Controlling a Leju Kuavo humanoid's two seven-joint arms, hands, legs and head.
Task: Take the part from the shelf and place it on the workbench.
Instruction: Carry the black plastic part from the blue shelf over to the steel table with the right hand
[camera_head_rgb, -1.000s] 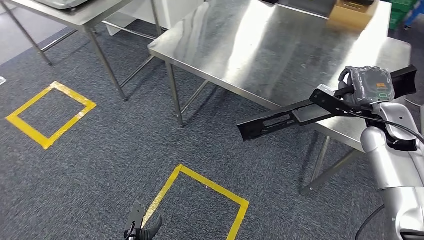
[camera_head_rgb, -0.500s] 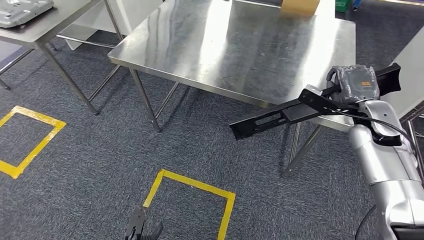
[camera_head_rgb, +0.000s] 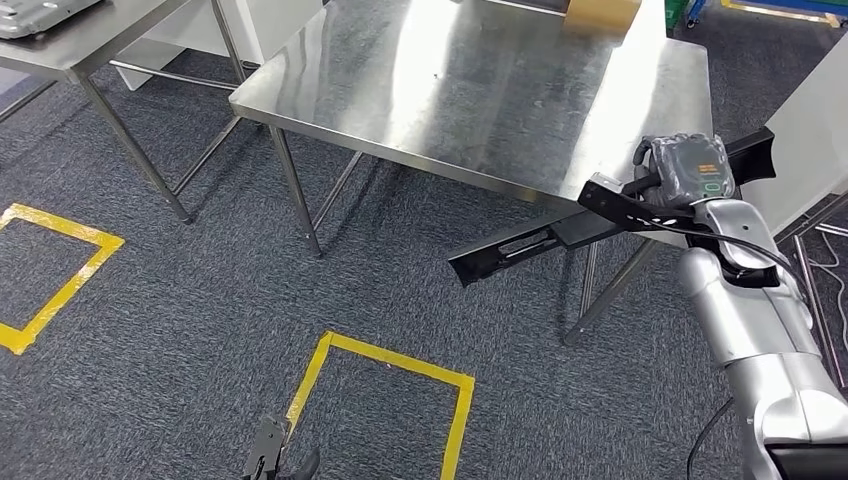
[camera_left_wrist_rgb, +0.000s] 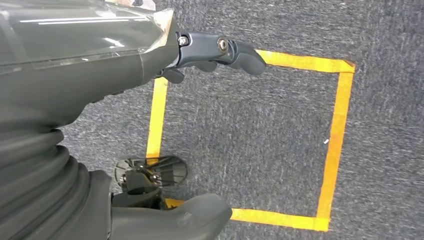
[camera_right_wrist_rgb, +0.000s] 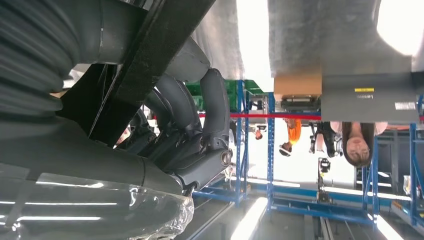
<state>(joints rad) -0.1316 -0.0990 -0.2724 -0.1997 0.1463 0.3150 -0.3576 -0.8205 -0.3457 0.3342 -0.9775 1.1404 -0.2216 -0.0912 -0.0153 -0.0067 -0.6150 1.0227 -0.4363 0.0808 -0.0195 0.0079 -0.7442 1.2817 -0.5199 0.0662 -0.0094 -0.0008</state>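
My right hand (camera_head_rgb: 678, 172) grips a long black part (camera_head_rgb: 540, 238) near its thicker end. The bar slants down and to the left, its free tip hanging over the carpet in front of the steel workbench (camera_head_rgb: 470, 90). Up close in the right wrist view, dark fingers (camera_right_wrist_rgb: 200, 125) wrap around the black part (camera_right_wrist_rgb: 145, 65), with the workbench top (camera_right_wrist_rgb: 325, 35) beyond. My left hand (camera_head_rgb: 272, 462) hangs low at the bottom of the head view. Seen from the left wrist, that hand (camera_left_wrist_rgb: 165, 125) has its fingers apart and holds nothing.
A second steel table (camera_head_rgb: 100, 40) stands at the left with a grey tray (camera_head_rgb: 35, 12) on it. A cardboard box (camera_head_rgb: 600, 12) sits at the workbench's far edge. Yellow tape squares (camera_head_rgb: 385, 400) mark the grey carpet. People and blue racks (camera_right_wrist_rgb: 270, 150) stand beyond the workbench.
The whole view has shifted as the camera moved; the workbench now lies more to the left. My right hand still grips the part, now slightly lower in the picture.
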